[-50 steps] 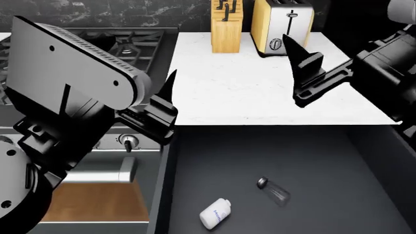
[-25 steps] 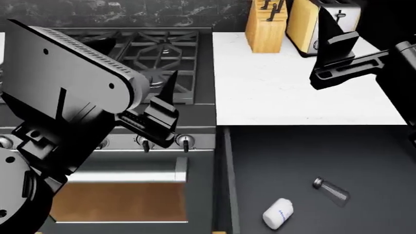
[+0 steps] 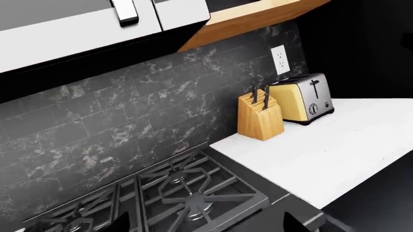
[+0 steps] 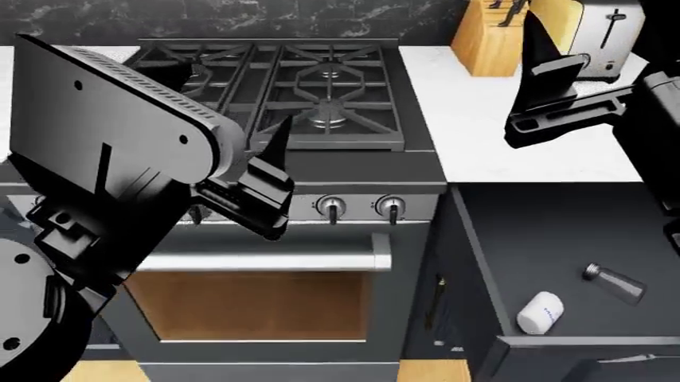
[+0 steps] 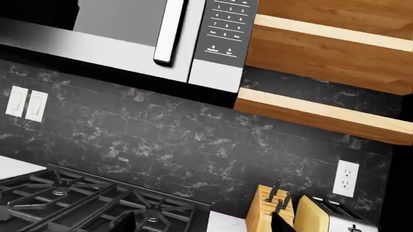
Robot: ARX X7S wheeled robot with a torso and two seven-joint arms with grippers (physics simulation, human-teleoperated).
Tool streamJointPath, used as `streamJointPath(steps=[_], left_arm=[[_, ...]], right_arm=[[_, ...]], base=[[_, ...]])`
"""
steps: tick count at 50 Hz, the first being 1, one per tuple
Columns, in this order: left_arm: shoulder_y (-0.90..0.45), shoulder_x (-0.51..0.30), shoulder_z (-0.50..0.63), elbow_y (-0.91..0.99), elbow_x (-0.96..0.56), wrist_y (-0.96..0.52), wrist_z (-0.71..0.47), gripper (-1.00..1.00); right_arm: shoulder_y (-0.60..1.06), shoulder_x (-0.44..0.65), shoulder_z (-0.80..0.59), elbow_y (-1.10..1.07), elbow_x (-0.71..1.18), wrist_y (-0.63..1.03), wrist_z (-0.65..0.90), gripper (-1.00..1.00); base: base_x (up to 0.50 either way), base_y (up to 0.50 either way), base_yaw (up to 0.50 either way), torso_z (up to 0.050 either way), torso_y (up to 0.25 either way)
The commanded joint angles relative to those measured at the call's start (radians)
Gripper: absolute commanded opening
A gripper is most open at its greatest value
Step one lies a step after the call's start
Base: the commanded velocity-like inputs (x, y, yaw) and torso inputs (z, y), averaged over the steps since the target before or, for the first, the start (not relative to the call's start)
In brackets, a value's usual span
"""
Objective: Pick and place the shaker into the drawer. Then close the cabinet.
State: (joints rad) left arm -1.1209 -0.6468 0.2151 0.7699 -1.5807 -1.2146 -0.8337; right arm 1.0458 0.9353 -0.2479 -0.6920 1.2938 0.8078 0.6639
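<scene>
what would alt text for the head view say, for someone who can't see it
An open dark drawer at lower right holds a glass shaker lying beside a white cylinder. Both arms hover above with nothing held: the left pincer before a gas stove and oven, the right pincer over a white counter.

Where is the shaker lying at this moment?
In the head view, the shaker lies on its side inside the open drawer at lower right, just beside the white bottle.
</scene>
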Motion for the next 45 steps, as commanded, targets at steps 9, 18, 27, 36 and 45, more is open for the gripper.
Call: streamJointPath(steps=[9,18,27,36,45], left_arm=[[0.032,-0.005,0.000,0.015,0.021,0.023,0.014,1.00],[0.047,-0.009,0.002,0.019,0.034,0.031,0.023,1.00],[0.088,-0.012,-0.002,0.028,0.080,0.047,0.043,1.00],[0.788,0.107,-0.006,-0.177,0.849,0.662,0.299,1.00],[1.008,0.247,0.058,-0.620,1.140,1.067,0.367,1.00]], right_arm=[[-0.008,0.000,-0.028,-0.037,-0.065,-0.002,-0.016,1.00],[-0.012,-0.006,-0.039,-0.040,-0.082,-0.003,-0.021,1.00],[-0.030,-0.030,-0.062,-0.041,-0.097,-0.005,-0.017,1.00],[-0.456,-0.275,-0.235,0.160,-0.457,-0.293,0.008,1.00],[-0.717,-0.454,-0.411,0.527,-0.767,-0.620,-0.060,1.00]], base=[[-0.21,0.50,0.00,0.000,0.000],[-0.14,0.50,0.00,0.000,0.000],[-0.12,0.50,0.00,0.000,0.000],[-0.03,0.17,0.00,0.000,0.000],[0.00,0.00,0.00,0.000,0.000]])
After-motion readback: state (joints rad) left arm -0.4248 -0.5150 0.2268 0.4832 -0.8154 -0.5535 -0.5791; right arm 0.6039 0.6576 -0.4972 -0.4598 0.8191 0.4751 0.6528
